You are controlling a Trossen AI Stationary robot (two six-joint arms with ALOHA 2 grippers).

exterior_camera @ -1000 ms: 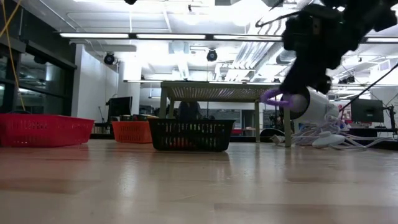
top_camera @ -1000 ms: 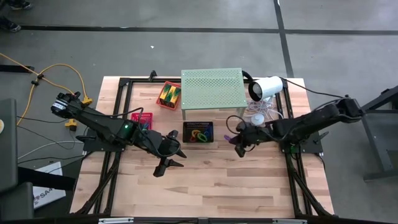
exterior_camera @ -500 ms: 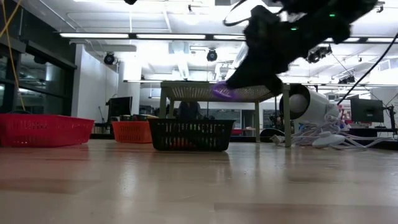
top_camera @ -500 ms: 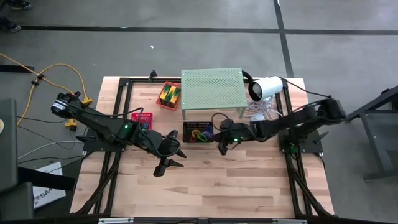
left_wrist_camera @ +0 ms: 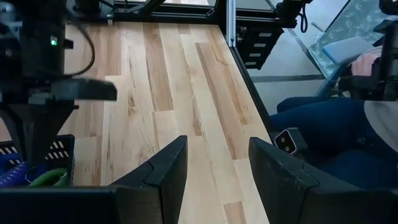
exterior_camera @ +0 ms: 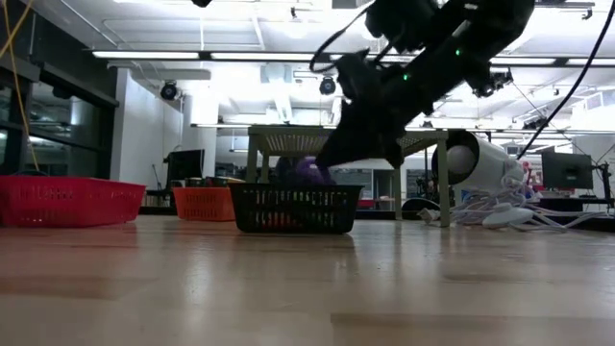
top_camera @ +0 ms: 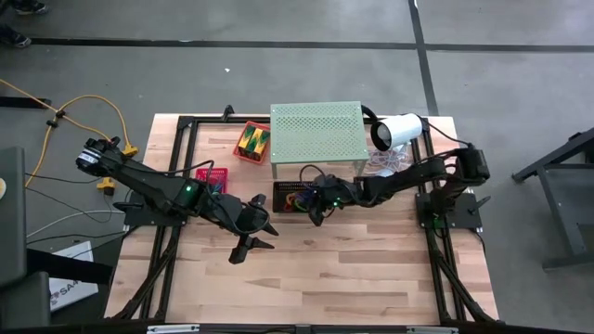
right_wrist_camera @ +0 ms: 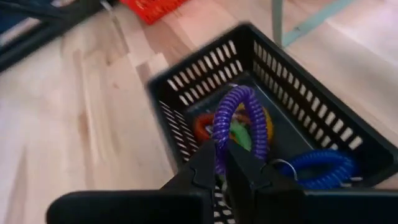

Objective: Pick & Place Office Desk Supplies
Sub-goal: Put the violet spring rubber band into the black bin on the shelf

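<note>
My right gripper (top_camera: 314, 208) is shut on a purple coiled loop (right_wrist_camera: 239, 118) and holds it over the black basket (top_camera: 295, 198) in front of the pale-green shelf (top_camera: 316, 130). Orange, green and blue loops (right_wrist_camera: 323, 165) lie on the basket's floor. In the low view the purple loop (exterior_camera: 309, 171) shows just above the basket's rim (exterior_camera: 293, 186). My left gripper (top_camera: 255, 237) stands open to the left of the basket, above bare table, with nothing between its fingers (left_wrist_camera: 168, 168). My right gripper pinches one side of the purple loop's coil (right_wrist_camera: 219, 152) between its two fingers. The fingers come slanting down from the table's right side. The rest of the loop sticks out past the fingertips, clear of the loops on the basket's floor.
A red basket (top_camera: 212, 176) stands left of the black one. A second red basket (top_camera: 251, 142) with yellow-and-green pieces stands at the back. A white lamp-like device (top_camera: 397, 132) with cords lies right of the shelf. A seated person's legs (left_wrist_camera: 323, 124) show beyond the table's edge.
My right gripper has travelled toward the table's left edge and a little down, from beside the white device to over the black basket. It has stayed shut and carried the purple loop along.
</note>
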